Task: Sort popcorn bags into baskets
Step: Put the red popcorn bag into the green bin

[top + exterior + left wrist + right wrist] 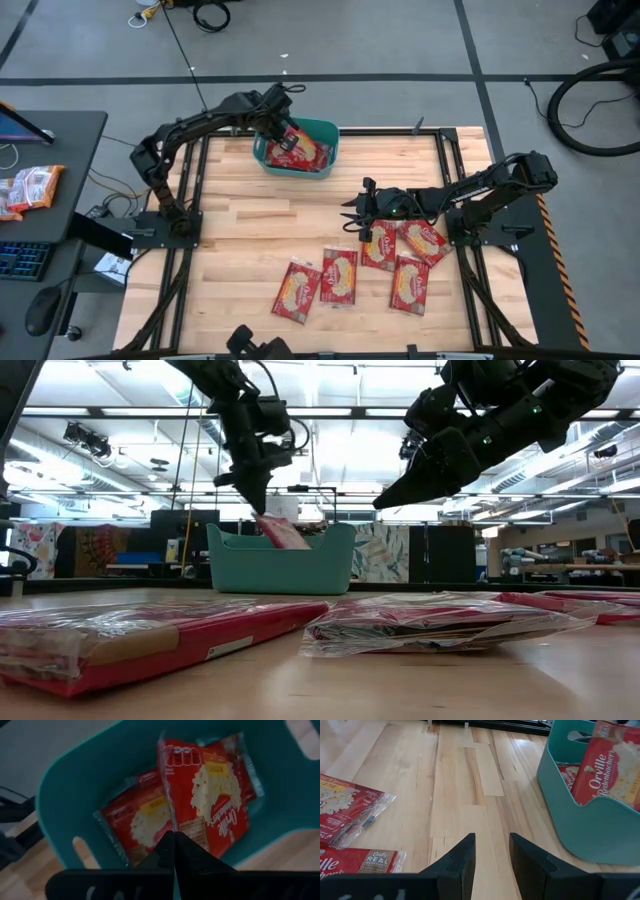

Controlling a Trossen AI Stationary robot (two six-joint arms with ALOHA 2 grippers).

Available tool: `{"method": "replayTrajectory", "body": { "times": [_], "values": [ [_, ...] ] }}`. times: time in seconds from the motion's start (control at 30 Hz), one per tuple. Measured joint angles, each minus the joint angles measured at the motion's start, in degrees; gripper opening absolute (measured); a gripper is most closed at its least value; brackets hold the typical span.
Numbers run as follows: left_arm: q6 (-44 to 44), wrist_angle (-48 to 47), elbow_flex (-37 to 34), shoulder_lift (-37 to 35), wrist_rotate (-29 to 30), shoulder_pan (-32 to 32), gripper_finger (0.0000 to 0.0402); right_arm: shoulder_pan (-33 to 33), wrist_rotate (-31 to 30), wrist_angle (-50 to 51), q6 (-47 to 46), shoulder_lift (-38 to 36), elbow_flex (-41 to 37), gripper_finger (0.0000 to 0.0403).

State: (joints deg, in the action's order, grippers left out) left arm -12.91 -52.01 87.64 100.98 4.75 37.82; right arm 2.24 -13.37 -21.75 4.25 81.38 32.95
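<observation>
Five popcorn bags [340, 277] loose, teal basket [300, 164] beyond

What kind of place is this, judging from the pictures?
Probably a robotics lab or workshop. Two arms are mounted on a frame around a wooden table, a desk with a keyboard stands beside it, and the low view shows a large open hall with ceiling lights behind the teal tub.

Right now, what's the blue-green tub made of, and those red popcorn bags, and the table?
The teal tub looks like smooth moulded plastic: even colour, rounded corners, cut-out handle. The popcorn bags seem to be printed paper in clear, shiny plastic wrap that crinkles at the edges. The table looks like pale wood planks, with visible grain and seams.
</observation>
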Motion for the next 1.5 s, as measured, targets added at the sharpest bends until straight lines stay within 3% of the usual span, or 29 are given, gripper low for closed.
{"method": "replayTrajectory", "body": {
  "times": [0.3, 0.5, 0.83, 0.93, 1.03, 1.1, 1.5],
  "values": [
    [0.01, -3.52, 0.02, 0.33, 0.21, -0.11, 0.0004, 0.0, 0.09, 0.02, 0.07, 0.0, 0.0, 0.0124],
    [0.11, -6.77, 0.02, 0.33, 5.87, -0.18, 0.0011, 0.0, 0.11, 0.02, 0.0, 0.0, 0.0, 0.0124],
    [2.98, -9.6, 0.02, 0.33, 5.74, -1.52, 0.0112, 0.0, 0.09, 0.02, 0.0, 0.0, 0.0, 0.0124],
    [8.61, -9.71, 0.11, 0.23, -3.31, -2.8, 0.0136, 0.0, 0.09, 0.0, 0.0, 0.0, 0.0, 0.0124],
    [15.36, -10.23, 0.13, 0.11, -19.3, -6.1, 0.0144, 0.0, 0.09, 0.02, 0.08, 0.0, 0.0, 0.0124],
    [18.32, -10.92, 0.13, 0.12, -26.19, -9.6, 0.0145, 0.02, 0.09, 0.02, 0.16, 0.0, 0.0, 0.0124],
    [17.78, -9.91, 0.06, 0.16, -20.36, -34.64, 0.0142, 0.02, 0.09, 0.06, 0.22, 0.0, 0.0, 0.0124]
  ]
}}
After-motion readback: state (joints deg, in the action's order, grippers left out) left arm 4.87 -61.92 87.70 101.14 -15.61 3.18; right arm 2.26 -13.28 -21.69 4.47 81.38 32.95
